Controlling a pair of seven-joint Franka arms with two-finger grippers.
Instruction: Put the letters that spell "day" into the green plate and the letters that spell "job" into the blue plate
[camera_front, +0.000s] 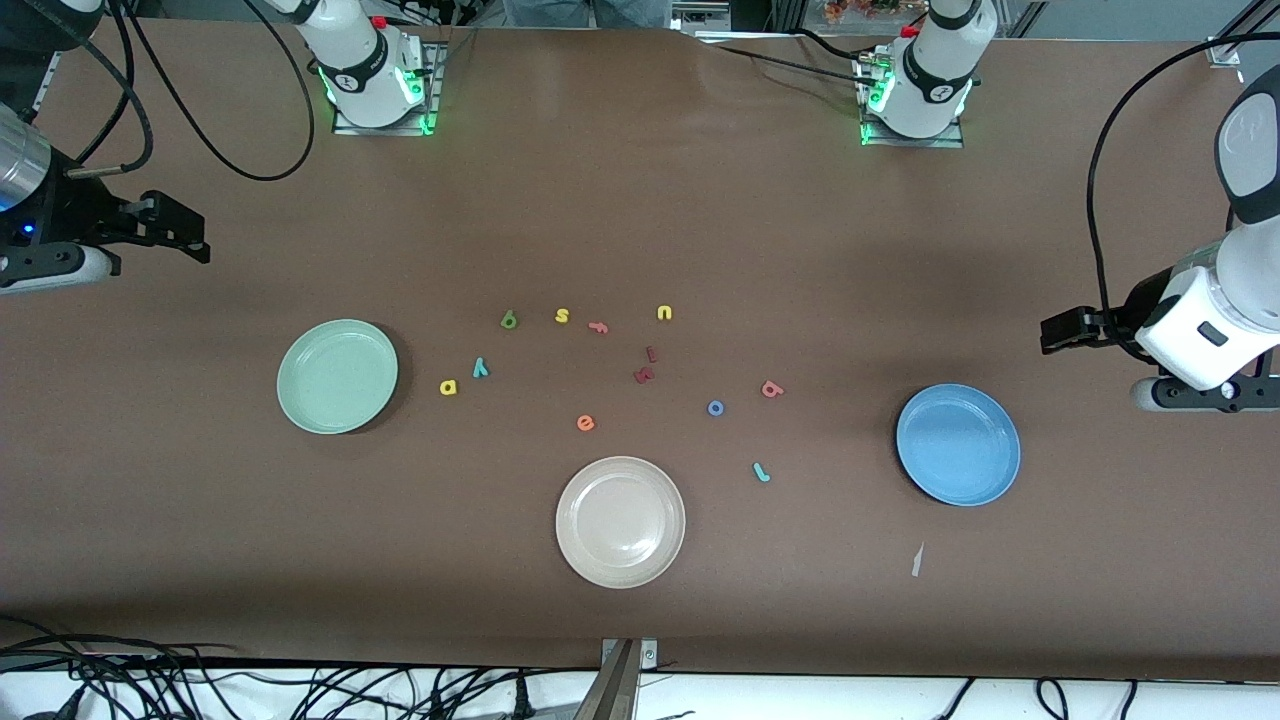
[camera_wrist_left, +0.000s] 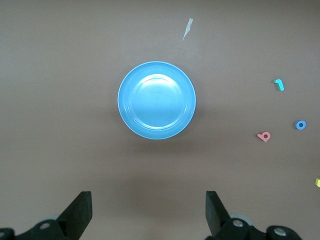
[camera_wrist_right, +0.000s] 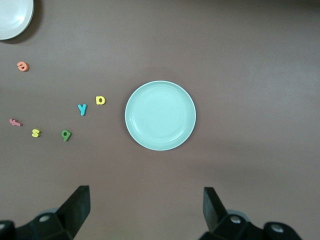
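Note:
The green plate (camera_front: 337, 376) (camera_wrist_right: 160, 115) lies bare toward the right arm's end. Beside it lie the yellow "a" (camera_front: 448, 387) (camera_wrist_right: 100, 100), the teal "y" (camera_front: 481, 367) (camera_wrist_right: 82, 109) and the green "d" (camera_front: 509, 320) (camera_wrist_right: 66, 134). The blue plate (camera_front: 958, 444) (camera_wrist_left: 157, 100) lies bare toward the left arm's end, with the salmon "b" (camera_front: 771, 389) (camera_wrist_left: 264, 136), blue "o" (camera_front: 715, 407) (camera_wrist_left: 300, 125) and teal "j" (camera_front: 761, 472) (camera_wrist_left: 279, 85) beside it. My left gripper (camera_front: 1060, 330) (camera_wrist_left: 149, 210) and right gripper (camera_front: 185, 235) (camera_wrist_right: 146, 207) hang open and hold nothing, each over bare table at its own end.
A beige plate (camera_front: 620, 521) sits nearest the front camera, mid-table. Other letters lie in the middle: yellow "s" (camera_front: 562, 316), yellow "u" (camera_front: 664, 313), a pink letter (camera_front: 598, 327), two dark red letters (camera_front: 643, 375), orange "e" (camera_front: 585, 423). A paper scrap (camera_front: 917, 560) lies near the blue plate.

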